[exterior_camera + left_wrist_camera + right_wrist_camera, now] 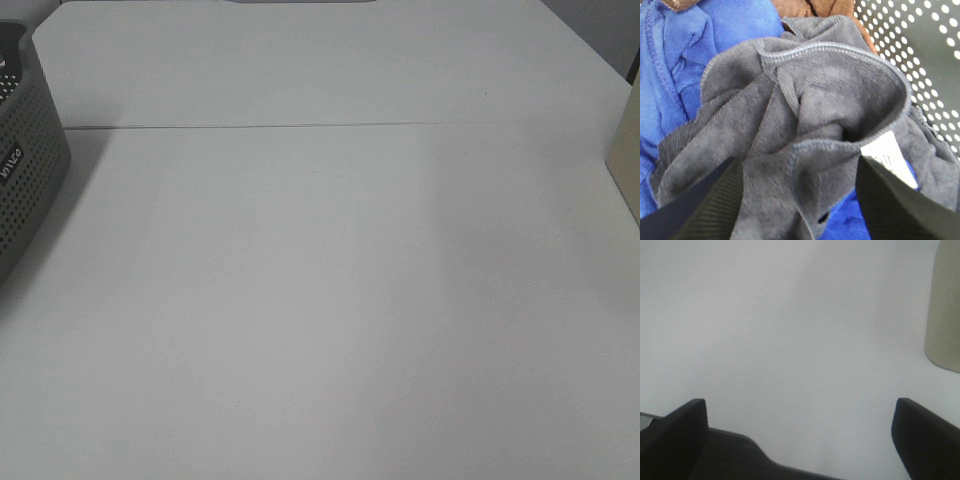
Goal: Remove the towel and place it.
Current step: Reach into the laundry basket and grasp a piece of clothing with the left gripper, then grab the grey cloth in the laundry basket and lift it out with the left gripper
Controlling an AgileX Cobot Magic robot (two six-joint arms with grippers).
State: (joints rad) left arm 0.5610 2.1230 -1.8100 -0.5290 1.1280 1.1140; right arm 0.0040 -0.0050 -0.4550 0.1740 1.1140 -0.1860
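The towel [810, 115] is a dark charcoal terry cloth with a hemmed edge and a white tag. It lies bunched inside the grey perforated basket [930, 45], seen only in the left wrist view. My left gripper [800, 200] hangs low over it, closed on the cloth, with one black finger [700, 205] on each side of a raised fold. My right gripper [800, 440] is open above bare white table with nothing between its fingers. Neither gripper shows in the exterior high view, and the towel is hidden there.
A blue cloth [675, 65] and a brown cloth [805, 7] lie under and beside the towel in the basket. The basket [30, 150] stands at the table's far left edge. A beige object [625, 160] stands at the right edge, also near my right gripper as the beige object [942, 305].
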